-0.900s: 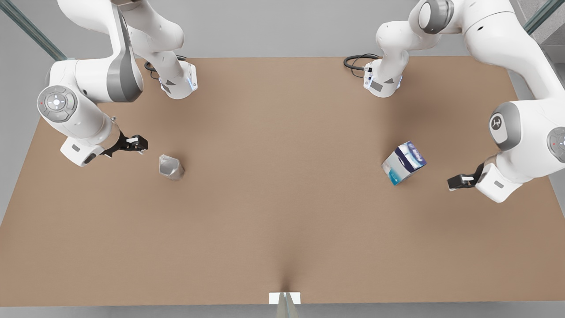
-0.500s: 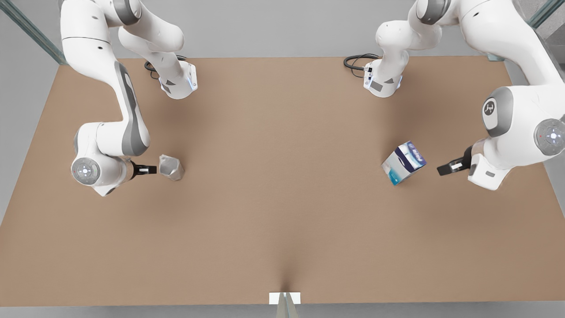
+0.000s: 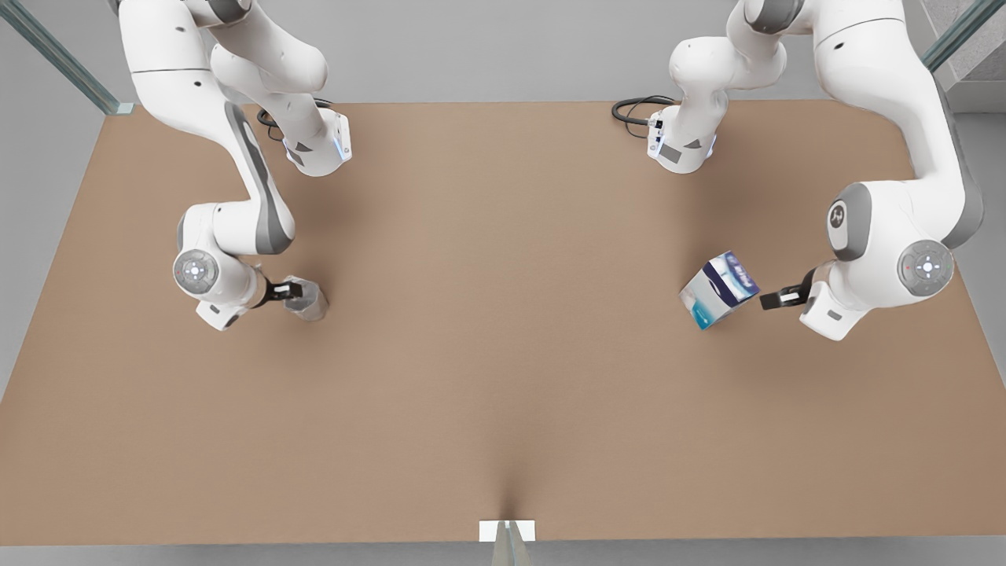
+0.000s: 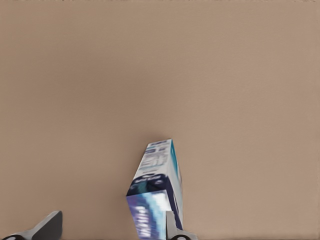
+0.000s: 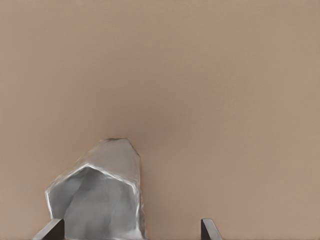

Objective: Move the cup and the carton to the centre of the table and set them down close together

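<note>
The cup (image 3: pixel 308 299) stands on the table (image 3: pixel 503 377) toward the edge on the front view's left, about midway between the far and near edges. The carton (image 3: pixel 719 289) sits toward the opposite edge, tilted askew to the table's sides, its teal end turned toward the near edge. The 2 are well apart, with bare brown tabletop between them and nothing standing in the way across the centre.

The right gripper (image 3: pixel 292 292) is at the cup. In the right wrist view its 2 fingers (image 5: pixel 50 231) are spread wide — the cup (image 5: pixel 100 197) lies between them, close against 1 finger and well clear of the other, so nothing is clamped.

The left gripper (image 3: pixel 774 299) is just beside the carton on the side facing the table's edge at the front view's right. In the left wrist view its fingers (image 4: pixel 47 226) are likewise parted, 1 tip right by the carton (image 4: pixel 157 192) — whether it touches cannot be told — the other out to the side over bare table. It grips nothing.

At the far edge the 2 arm bases (image 3: pixel 318 149) stand, each with a black cable (image 3: pixel 633 110) coiled behind. A small white tab (image 3: pixel 507 531) marks the middle of the near edge.
</note>
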Robot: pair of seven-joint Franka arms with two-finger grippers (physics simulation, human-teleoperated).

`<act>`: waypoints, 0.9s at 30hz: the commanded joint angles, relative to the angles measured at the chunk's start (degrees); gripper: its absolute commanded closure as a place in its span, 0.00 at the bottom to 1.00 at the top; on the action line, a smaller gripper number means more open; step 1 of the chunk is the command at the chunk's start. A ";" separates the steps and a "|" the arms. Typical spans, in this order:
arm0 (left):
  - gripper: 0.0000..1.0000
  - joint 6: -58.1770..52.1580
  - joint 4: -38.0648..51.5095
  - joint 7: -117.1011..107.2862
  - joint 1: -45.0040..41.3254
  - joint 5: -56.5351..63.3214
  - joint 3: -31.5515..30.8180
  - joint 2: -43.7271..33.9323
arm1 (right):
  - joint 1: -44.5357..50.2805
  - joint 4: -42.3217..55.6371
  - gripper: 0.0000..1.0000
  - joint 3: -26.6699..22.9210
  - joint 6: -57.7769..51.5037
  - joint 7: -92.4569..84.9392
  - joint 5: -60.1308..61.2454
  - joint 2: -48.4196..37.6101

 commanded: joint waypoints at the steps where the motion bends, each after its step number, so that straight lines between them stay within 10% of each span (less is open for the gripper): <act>1: 0.01 0.00 -0.15 -0.36 0.06 -4.30 0.02 -0.13 | -0.06 0.00 0.00 0.00 0.00 -0.07 0.00 0.01; 19: 0.01 7.12 -16.85 -9.14 0.76 -5.98 -0.07 -3.65 | -0.68 1.23 0.00 0.00 2.20 -0.07 0.79 6.95; 20: 0.01 9.92 -16.94 -11.70 0.41 -7.21 -0.16 -3.30 | -0.68 1.32 0.08 0.00 2.28 -0.07 0.79 7.13; 23: 0.01 15.47 -18.26 -12.05 0.41 -7.30 -0.33 -4.44 | -1.03 1.32 0.74 0.00 3.16 0.02 1.23 7.39; 27: 0.01 13.63 -23.00 -10.91 0.41 -5.19 -0.42 -5.14 | -0.50 1.32 0.79 0.00 3.08 0.19 1.67 7.65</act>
